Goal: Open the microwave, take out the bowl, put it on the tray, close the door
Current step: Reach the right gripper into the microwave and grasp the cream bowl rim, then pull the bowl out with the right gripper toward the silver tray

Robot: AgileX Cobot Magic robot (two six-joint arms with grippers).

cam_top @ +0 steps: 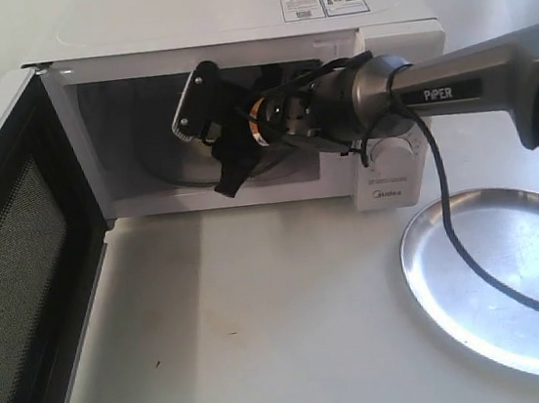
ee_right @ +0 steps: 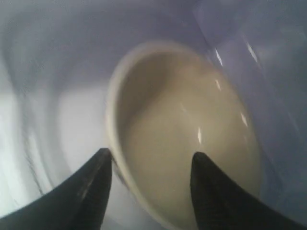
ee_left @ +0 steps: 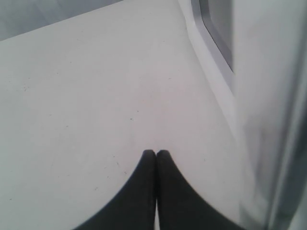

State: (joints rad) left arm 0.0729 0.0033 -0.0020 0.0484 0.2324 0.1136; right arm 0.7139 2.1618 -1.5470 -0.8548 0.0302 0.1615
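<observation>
The white microwave [cam_top: 229,29] stands at the back with its door [cam_top: 15,292] swung wide open to the left, black mesh inner face showing. My right gripper [cam_top: 229,172] reaches into the cavity. The exterior view hides the bowl behind the arm. In the right wrist view the cream bowl [ee_right: 182,120] fills the frame. My right gripper [ee_right: 152,154] is open and straddles its rim, one finger outside and one over the pale inside. The silver tray [cam_top: 521,328] lies at the right front. My left gripper [ee_left: 156,152] is shut on nothing above the white table.
A black cable [cam_top: 474,265] from the right arm loops over the tray. The open door juts forward along the table's left side. In the left wrist view its white frame and grey window [ee_left: 213,38] stand close beside the left gripper.
</observation>
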